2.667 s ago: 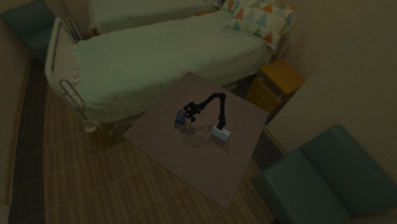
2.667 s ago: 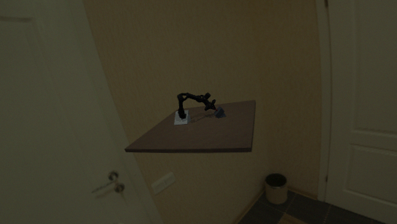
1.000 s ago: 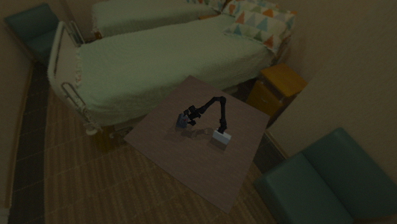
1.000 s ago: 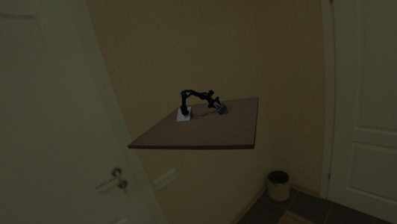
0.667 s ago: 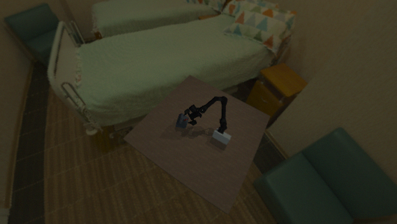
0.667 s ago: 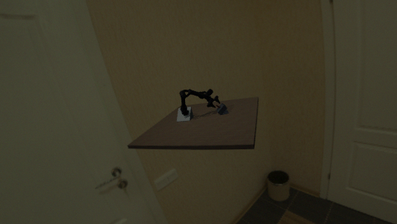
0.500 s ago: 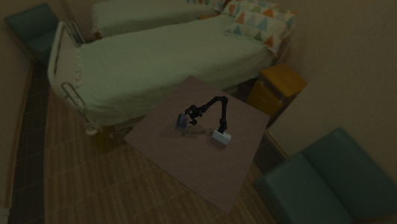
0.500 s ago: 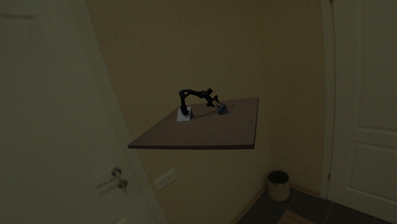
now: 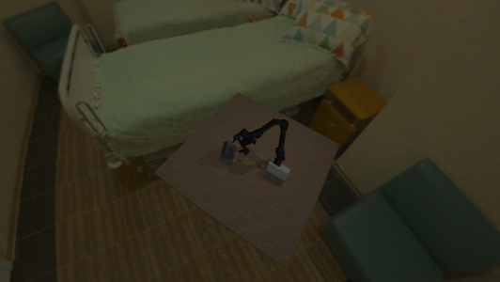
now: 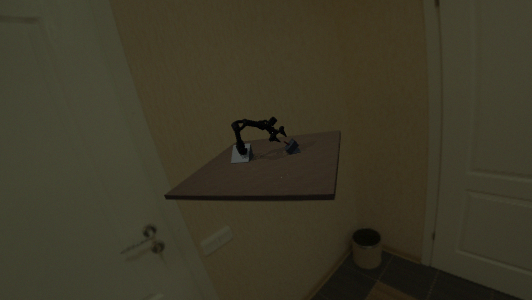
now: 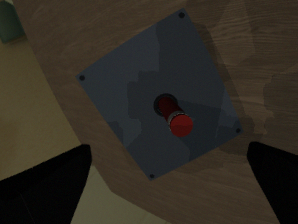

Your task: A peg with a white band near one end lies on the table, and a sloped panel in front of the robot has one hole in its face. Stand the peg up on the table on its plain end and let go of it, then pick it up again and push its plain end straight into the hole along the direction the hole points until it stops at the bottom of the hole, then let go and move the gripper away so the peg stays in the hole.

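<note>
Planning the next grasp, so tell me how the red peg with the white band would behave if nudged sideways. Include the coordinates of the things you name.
The red cylindrical peg with a white band [image 11: 175,116] would probably resist rolling, since its lower end sits in the hole. It looks rigid, so it might lean slightly rather than bend.

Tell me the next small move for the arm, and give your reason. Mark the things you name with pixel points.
I'd back the gripper [image 9: 239,145] [image 10: 283,137] [image 11: 172,152] a little farther straight out from the panel [image 9: 228,150] [image 10: 292,146] [image 11: 115,80], keeping it open. The red peg [image 11: 181,125] stands in the hole, banded end outward, with nothing gripping it, and a straight retreat should avoid knocking it.
</note>
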`<state>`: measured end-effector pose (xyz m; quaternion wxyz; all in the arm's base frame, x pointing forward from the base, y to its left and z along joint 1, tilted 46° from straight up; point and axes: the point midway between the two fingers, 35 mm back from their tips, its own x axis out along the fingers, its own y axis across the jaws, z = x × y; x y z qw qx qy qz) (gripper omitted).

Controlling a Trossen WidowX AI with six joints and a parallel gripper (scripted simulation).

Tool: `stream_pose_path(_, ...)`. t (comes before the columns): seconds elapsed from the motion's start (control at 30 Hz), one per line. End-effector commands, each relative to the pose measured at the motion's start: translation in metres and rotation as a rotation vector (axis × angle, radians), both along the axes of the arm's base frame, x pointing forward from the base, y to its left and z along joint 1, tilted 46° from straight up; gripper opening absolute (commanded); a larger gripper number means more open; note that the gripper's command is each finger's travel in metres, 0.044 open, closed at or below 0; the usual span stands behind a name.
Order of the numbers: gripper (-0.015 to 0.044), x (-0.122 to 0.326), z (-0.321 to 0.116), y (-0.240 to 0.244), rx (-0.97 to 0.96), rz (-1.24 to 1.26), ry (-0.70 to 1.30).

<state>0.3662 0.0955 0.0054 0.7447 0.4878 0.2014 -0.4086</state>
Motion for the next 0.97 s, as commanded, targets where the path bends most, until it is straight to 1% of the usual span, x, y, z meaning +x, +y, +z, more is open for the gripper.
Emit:
stream_pose_path(0.0, 0.044, -0.005, 0.007, 0.004, 0.0, -0.002, -0.005)
stream_pose_path(0.93, 0.044, -0.031, 0.034, 0.022, 0.0, 0.003, -0.004)
